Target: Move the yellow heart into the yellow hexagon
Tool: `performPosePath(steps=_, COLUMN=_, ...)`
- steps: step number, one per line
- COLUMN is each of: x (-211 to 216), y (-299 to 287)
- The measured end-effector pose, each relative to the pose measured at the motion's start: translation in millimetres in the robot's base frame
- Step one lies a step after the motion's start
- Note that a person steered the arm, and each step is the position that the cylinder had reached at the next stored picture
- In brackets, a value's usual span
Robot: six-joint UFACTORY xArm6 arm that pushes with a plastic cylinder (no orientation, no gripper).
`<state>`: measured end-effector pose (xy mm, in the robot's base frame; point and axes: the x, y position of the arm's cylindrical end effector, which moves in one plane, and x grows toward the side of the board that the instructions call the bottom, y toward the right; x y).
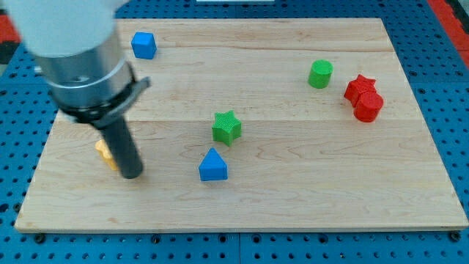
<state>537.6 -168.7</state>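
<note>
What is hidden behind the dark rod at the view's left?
A yellow block peeks out on the rod's left, just above my tip. Most of it is covered, so its shape, and whether there are two yellow blocks, cannot be told.

Blue cube top left, green star above blue triangular block, green cylinder, red star touching red cylinder

The pale wooden tabletop shows lengthwise grain and plank seams, with a smooth, low-sheen finish. The blue perforated metal base beneath it looks painted and matt. The green star-shaped plastic block and red plastic blocks appear matt with faint ridged texture. The straight dark rod looks smooth and matt black; its grey cylindrical housing looks like brushed metal.
</note>
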Motion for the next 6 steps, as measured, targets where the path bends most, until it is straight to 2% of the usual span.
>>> performPosePath(steps=2, x=-78, y=-91)
performPosePath(steps=3, x=-84, y=-109)
performPosePath(steps=4, x=-91, y=-102)
performPosePath(steps=6, x=-142, y=-66)
